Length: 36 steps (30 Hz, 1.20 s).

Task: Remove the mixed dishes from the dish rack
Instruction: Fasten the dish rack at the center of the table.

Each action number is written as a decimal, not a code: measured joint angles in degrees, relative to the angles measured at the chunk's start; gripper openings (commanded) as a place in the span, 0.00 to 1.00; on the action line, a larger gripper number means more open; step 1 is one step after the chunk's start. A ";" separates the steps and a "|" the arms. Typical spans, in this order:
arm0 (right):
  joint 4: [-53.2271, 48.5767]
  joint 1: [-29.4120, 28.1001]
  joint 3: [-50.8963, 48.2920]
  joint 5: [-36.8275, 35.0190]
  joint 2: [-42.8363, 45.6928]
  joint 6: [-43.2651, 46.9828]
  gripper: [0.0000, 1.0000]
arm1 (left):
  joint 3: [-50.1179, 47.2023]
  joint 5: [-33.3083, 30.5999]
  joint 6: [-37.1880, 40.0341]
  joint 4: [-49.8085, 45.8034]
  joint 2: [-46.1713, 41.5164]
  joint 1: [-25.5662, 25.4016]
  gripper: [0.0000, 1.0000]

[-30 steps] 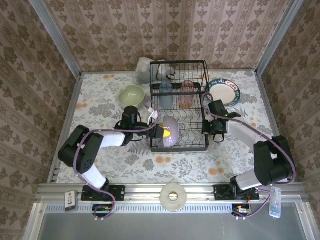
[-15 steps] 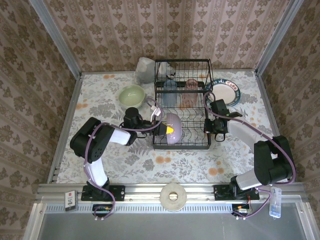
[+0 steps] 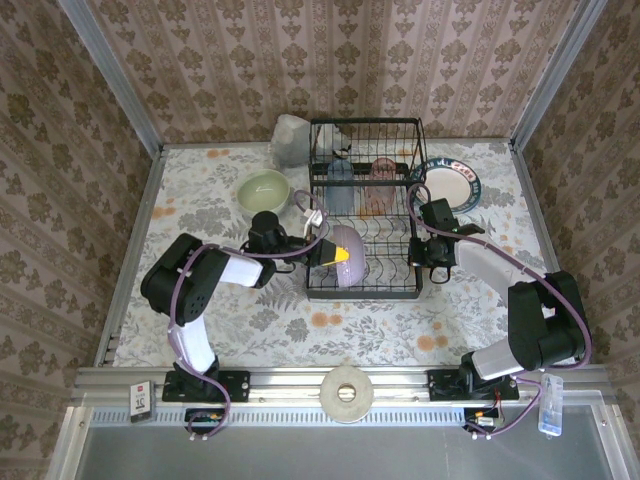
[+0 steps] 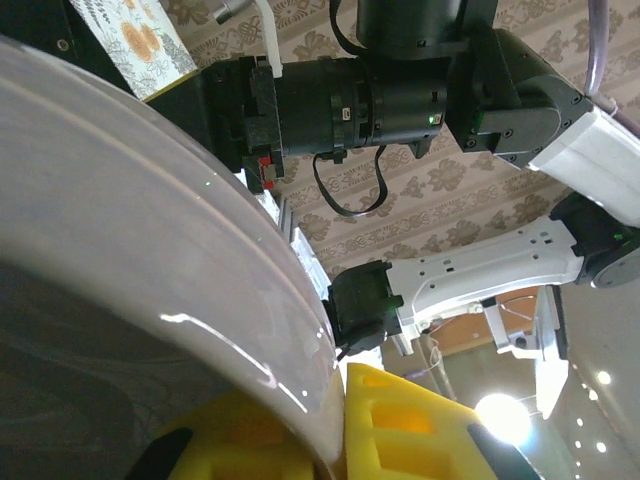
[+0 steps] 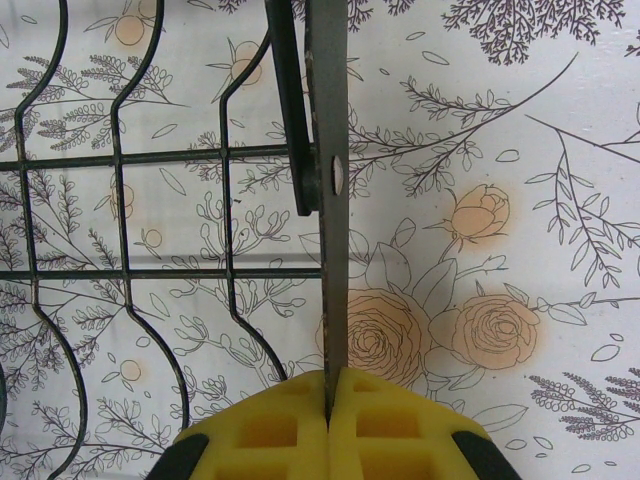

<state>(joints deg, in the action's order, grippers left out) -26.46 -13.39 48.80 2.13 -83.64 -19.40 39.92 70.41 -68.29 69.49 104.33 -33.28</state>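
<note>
Now on the lavender bowl

Your lavender bowl (image 3: 350,243) sits tilted at the front left corner of the dish rack (image 3: 362,295). Its rim is pinched in the nearly closed left gripper (image 4: 338,425). I judge you are mid-extraction, so next draw it left, clear of the wires. Your right gripper (image 5: 330,398) is clamped tight on the rack's right edge, bracing it. Whether the bowl's base is free of the slots is hidden from above.

A grey-white lumpy object (image 3: 291,138) sits at the far edge of the floral-printed tabletop (image 3: 200,205), close to the damask-patterned wallpaper walls (image 3: 300,60). A white ring-shaped roll (image 3: 331,393) rests on the grooved aluminium rail (image 3: 290,385) along the near edge.
</note>
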 measured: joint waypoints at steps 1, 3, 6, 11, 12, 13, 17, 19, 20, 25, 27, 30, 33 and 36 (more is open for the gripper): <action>0.00 0.00 0.00 0.00 0.00 0.00 0.00 | 0.00 0.17 -0.59 0.00 -0.02 0.33 0.00; 0.00 0.00 0.00 0.00 0.00 0.00 0.00 | 0.00 0.79 -1.44 -0.04 -0.02 0.85 0.00; 0.00 0.00 0.00 0.04 0.00 -0.02 0.00 | 0.02 1.46 -1.27 -0.09 -0.02 1.11 0.00; 0.00 0.00 -0.04 0.28 0.00 -0.02 0.00 | 0.31 3.39 2.75 -0.59 0.11 1.07 0.00; -0.02 0.00 -0.04 0.50 0.00 -0.02 0.00 | 0.76 4.20 3.69 -0.72 0.37 0.87 0.00; -0.02 0.00 -0.04 0.90 0.00 -0.02 0.00 | 1.49 5.33 4.79 -0.68 0.90 0.48 0.00; 0.11 -0.15 -0.11 2.60 0.00 -0.09 0.00 | 5.14 10.05 8.20 0.00 2.67 -2.36 0.00; 0.13 -0.17 -0.11 3.06 0.00 -0.11 0.00 | 6.60 11.58 9.49 0.13 3.23 -3.15 0.00; 0.13 -0.17 -0.11 3.26 0.00 -0.17 0.00 | 7.15 12.46 10.01 0.22 3.45 -3.26 0.00; 0.15 -0.28 -0.13 3.78 0.00 -0.26 0.00 | 7.91 13.94 11.45 0.24 3.74 -3.39 0.00; 0.15 -0.31 -0.13 3.91 0.00 -0.31 0.00 | 8.50 14.01 11.61 -0.22 3.74 -3.45 0.00; 0.15 -0.37 -0.13 3.91 0.00 -0.50 0.00 | 10.36 13.64 11.80 -0.48 3.74 -3.58 0.00; 0.15 -0.39 -0.15 3.93 0.02 -0.81 0.00 | 12.41 12.66 12.33 -0.46 3.74 -3.74 0.00; 0.13 -0.39 -0.15 3.93 0.07 -1.29 0.00 | 14.29 11.76 12.59 -0.48 3.74 -3.72 0.00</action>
<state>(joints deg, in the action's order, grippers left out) -26.33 -13.78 48.64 6.07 -83.57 -20.69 54.22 82.17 -55.70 69.01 108.07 -36.99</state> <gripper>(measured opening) 0.044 0.090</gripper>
